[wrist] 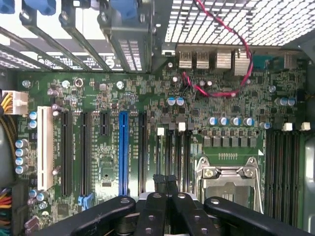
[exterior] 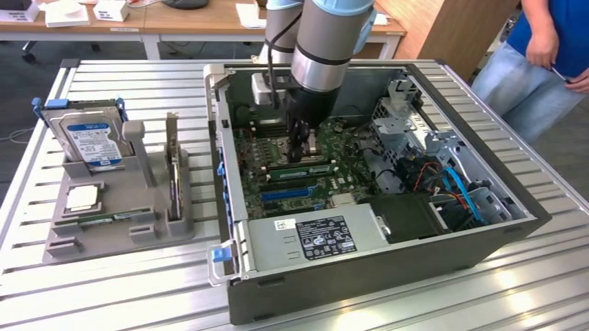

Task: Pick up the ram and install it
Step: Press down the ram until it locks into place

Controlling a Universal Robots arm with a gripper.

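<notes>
Open computer case (exterior: 368, 289) on the slatted desk (exterior: 110, 296), motherboard (wrist: 98, 128) exposed. The gripper (exterior: 302, 153) sits low over the memory slots beside the CPU socket (wrist: 229, 179), fingers (wrist: 165, 189) closed together; they pinch nothing. One ram (exterior: 296, 167) lies seated in a slot just beside them; another (exterior: 109, 218) rests in the grey holder (exterior: 138, 231). The ram is probably light, stiff and fragile, best gripped by its long edges.
</notes>
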